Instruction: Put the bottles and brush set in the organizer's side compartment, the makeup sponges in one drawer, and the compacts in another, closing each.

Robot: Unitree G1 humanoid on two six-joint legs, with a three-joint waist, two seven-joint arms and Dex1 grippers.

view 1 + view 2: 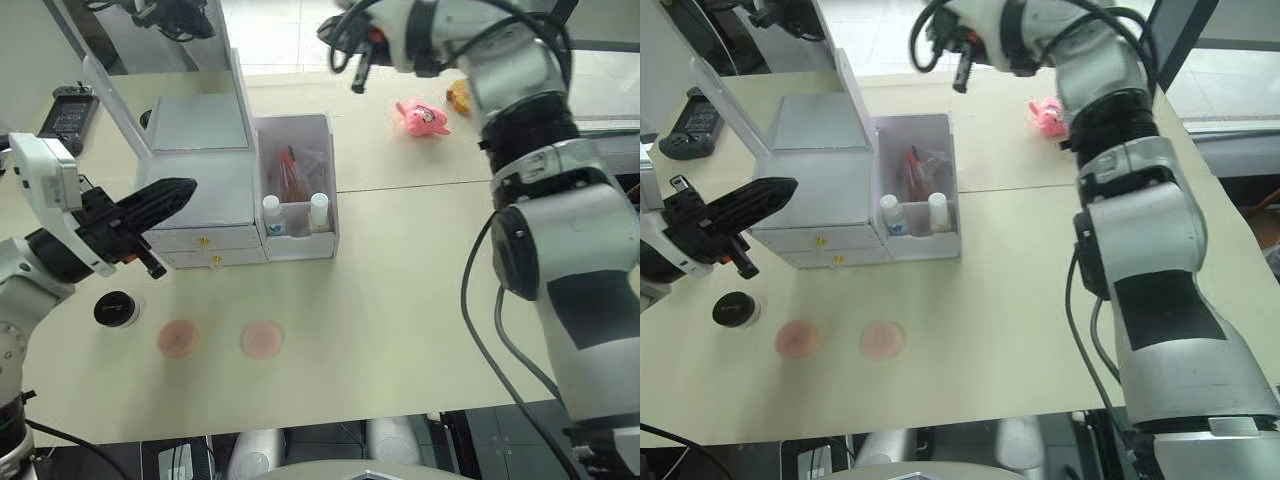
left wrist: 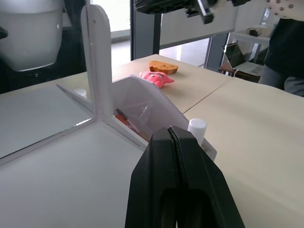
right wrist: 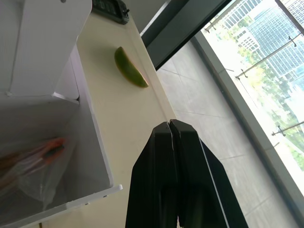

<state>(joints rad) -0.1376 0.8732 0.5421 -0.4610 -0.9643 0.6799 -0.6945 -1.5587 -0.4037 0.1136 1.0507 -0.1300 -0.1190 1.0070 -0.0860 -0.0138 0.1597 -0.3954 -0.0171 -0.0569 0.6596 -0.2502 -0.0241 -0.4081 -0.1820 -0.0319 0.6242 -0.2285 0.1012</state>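
Lying nearest on the counter [image 1: 400, 300], in front of the organizer [image 1: 200, 190], are two makeup sponges [image 1: 179, 338] [image 1: 262, 339] and, beside them toward the robot's left, one compact [image 1: 116, 309]. Both drawers look shut. The left gripper [image 1: 180, 192], jaws clenched and empty, hovers by the organizer's front and is the nearer arm; open counter surrounds the sponges. Inside the side compartment [image 1: 300, 190] stand the bottles [image 1: 272, 215] [image 1: 318, 211] and the brush set [image 1: 292, 175]. Beyond the organizer, the right gripper [image 1: 360, 75] hangs high, jaws clenched, empty.
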